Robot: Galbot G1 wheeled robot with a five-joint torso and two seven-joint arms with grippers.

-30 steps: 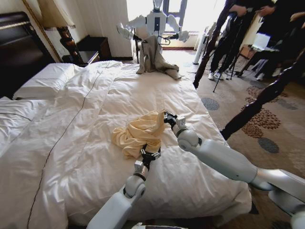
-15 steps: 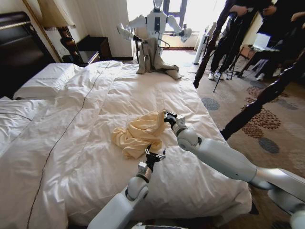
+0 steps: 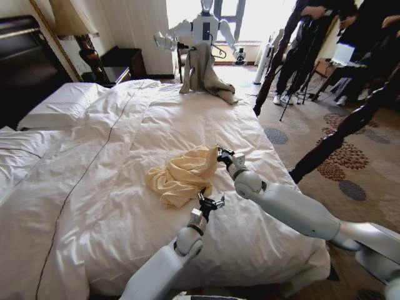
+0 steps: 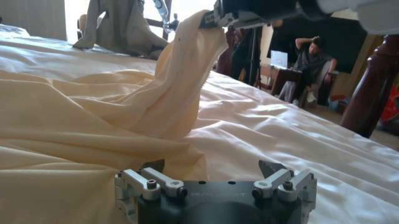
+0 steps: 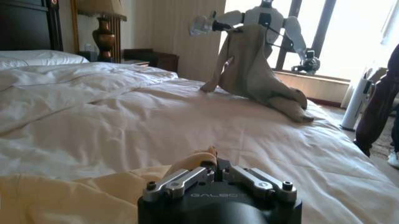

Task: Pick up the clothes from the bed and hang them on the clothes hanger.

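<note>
The clothes, a cream-yellow top [image 3: 181, 175], lie crumpled in the middle of the bed [image 3: 119, 131]. My right gripper [image 3: 220, 154] is shut on the top's right edge and holds a peak of fabric [image 4: 187, 46] up off the duvet. In the right wrist view, cream cloth [image 5: 194, 161] sticks out between the closed fingers of that gripper [image 5: 215, 169]. My left gripper [image 3: 210, 200] stands open just off the top's near right corner, low over the duvet. Its fingers [image 4: 153, 165] frame the cream folds [image 4: 81, 140] with nothing between them. The clothes hanger is at the bed's far end.
At the bed's far end another white robot [image 3: 203, 25] holds up a grey-beige garment [image 3: 203, 72]. White pillows [image 3: 59, 103], a dark headboard [image 3: 22, 62] and a lamp [image 3: 87, 56] are at the left. People and tripods stand on the carpet at the right [image 3: 312, 56].
My left gripper has slid to the right, off the top's near edge and onto bare duvet. The right gripper has hardly moved and keeps its hold.
</note>
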